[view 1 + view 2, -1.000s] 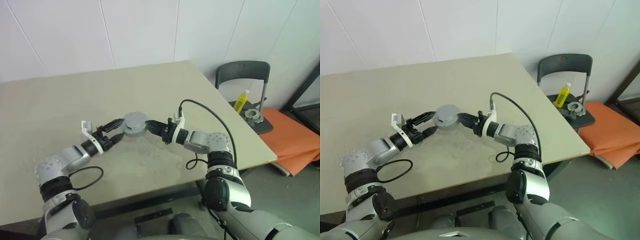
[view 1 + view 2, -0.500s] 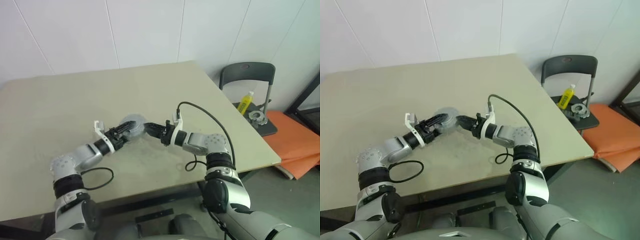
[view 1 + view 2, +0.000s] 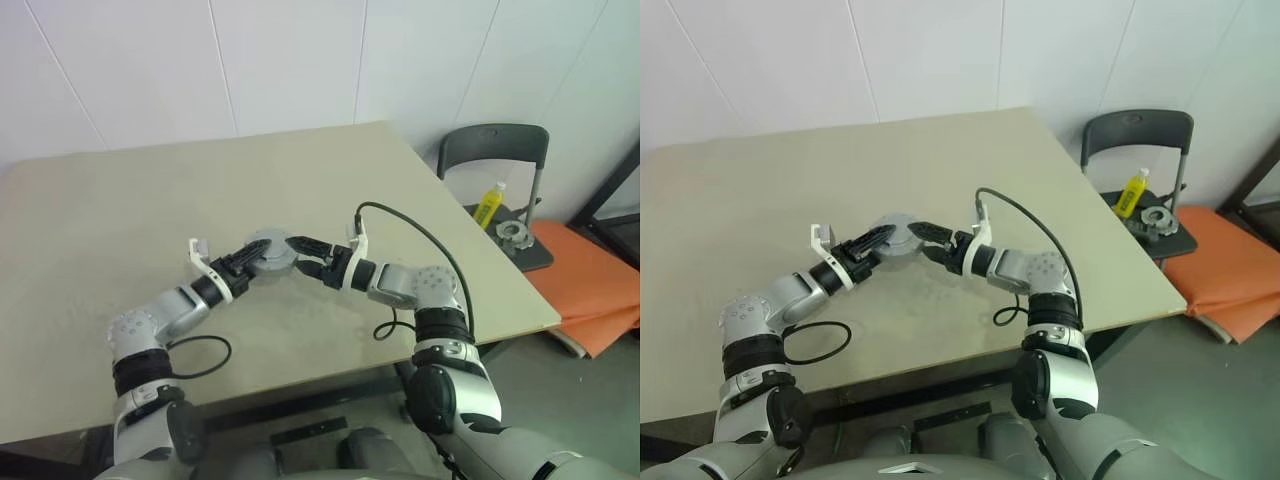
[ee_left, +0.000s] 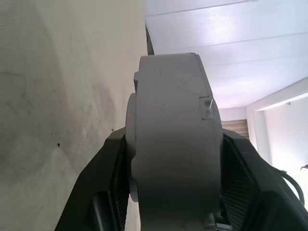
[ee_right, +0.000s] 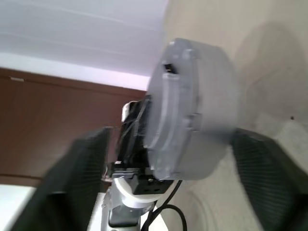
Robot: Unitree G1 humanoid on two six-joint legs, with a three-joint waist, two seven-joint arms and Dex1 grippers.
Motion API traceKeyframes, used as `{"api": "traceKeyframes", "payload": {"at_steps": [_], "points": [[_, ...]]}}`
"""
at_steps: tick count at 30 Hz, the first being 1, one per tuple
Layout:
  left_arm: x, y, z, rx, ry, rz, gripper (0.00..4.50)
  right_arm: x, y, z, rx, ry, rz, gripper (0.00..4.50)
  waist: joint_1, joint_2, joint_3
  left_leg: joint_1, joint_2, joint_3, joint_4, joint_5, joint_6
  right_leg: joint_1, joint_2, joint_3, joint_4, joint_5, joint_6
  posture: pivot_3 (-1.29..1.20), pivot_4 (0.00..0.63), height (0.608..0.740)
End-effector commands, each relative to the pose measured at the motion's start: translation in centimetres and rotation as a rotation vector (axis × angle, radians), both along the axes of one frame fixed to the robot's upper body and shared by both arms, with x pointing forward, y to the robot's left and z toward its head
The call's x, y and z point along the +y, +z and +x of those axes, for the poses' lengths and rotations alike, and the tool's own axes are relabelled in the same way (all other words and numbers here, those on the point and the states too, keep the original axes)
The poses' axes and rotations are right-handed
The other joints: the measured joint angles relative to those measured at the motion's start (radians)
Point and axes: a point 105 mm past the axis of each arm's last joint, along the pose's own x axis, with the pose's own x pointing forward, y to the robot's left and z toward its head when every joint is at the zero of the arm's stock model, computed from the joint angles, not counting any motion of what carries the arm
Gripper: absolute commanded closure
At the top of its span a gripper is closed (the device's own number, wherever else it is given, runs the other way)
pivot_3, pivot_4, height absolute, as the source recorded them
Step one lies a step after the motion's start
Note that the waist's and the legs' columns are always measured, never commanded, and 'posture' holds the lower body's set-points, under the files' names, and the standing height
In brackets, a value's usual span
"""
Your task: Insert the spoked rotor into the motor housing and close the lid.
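motor housing (image 3: 270, 254): grey round assy w/ lid on, mid-table (image 3: 120, 220), held up between both arms
left gripper (image 3: 252, 262): clamped on housing, pads flat on both faces
right gripper (image 3: 298, 256): fingers spread wide, either side of housing, not gripping

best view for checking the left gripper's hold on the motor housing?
Left wrist view: both fingers press the motor housing on opposite sides, close up. Eye views show the left gripper small; right wrist view shows the housing's far side.

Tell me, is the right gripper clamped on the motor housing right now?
No, the right gripper stands spread wide, clear of the motor housing, which the left gripper holds.
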Motion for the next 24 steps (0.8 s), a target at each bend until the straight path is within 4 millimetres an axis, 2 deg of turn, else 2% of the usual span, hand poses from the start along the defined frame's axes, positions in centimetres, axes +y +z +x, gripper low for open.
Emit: {"api": "traceKeyframes", "payload": {"at_steps": [1, 4, 8, 13, 18, 22, 24], "points": [[1.3, 1.6, 1.0, -0.056, 0.106, -0.084, 2.30, 1.3, 4.2, -1.2, -0.154, 0.107, 0.122, 0.31, 0.001, 0.000, 0.000, 0.000, 0.000, 0.000, 0.000, 0.000, 0.000, 0.000, 0.000, 0.000, 0.000, 0.000, 0.000, 0.00, 0.000, 0.740], [4.8, 2.7, 2.3, -0.130, 0.343, -0.045, 2.30, 1.2, 3.7, -1.2, -0.150, 0.093, 0.111, 0.31, -0.002, 0.000, 0.000, 0.000, 0.000, 0.000, 0.000, 0.000, 0.000, 0.000, 0.000, 0.000, 0.000, 0.000, 0.000, 0.00, 0.000, 0.740], [9.4, 2.4, 3.2, -0.125, 0.644, 0.049, 2.30, 1.0, 3.9, -0.8, -0.157, 0.072, 0.119, 0.31, 0.000, 0.000, 0.000, 0.002, 0.001, 0.000, 0.000, 0.000, 0.000, 0.000, 0.001, 0.000, 0.001, 0.000, -0.001, 0.00, 0.000, 0.740], [12.5, 3.0, 3.0, -0.157, 0.830, 0.081, 2.30, 0.6, 4.4, -0.5, -0.180, 0.066, 0.113, 0.31, 0.014, 0.000, 0.000, -0.002, 0.000, 0.000, 0.000, 0.000, 0.000, 0.000, 0.001, 0.000, -0.001, 0.000, -0.001, 0.00, 0.000, 0.740], [17.6, 3.0, 2.0, -0.160, 1.102, 0.293, 2.30, 0.4, 3.7, -0.6, -0.173, 0.064, 0.094, 0.31, 0.027, -0.001, -0.001, -0.002, -0.001, 0.000, 0.001, 0.000, 0.000, 0.000, 0.001, 0.001, -0.002, 0.001, 0.000, 0.00, 0.000, 0.740], [19.2, 2.4, 1.7, -0.135, 1.184, 0.443, 2.30, 0.5, 3.8, -0.9, -0.181, 0.078, 0.095, 0.31, 0.029, -0.001, -0.001, -0.002, -0.001, 0.000, 0.001, 0.000, 0.000, 0.000, 0.001, 0.001, -0.002, 0.001, 0.000, 0.00, 0.000, 0.740], [19.3, 2.3, 1.9, -0.139, 1.188, 0.469, 2.30, 0.5, 4.0, -1.0, -0.189, 0.087, 0.102, 0.31, 0.030, -0.002, -0.001, -0.002, -0.001, 0.000, 0.001, 0.000, 0.000, 0.000, 0.001, 0.001, -0.002, 0.001, 0.000, 0.00, 0.000, 0.740]]}}
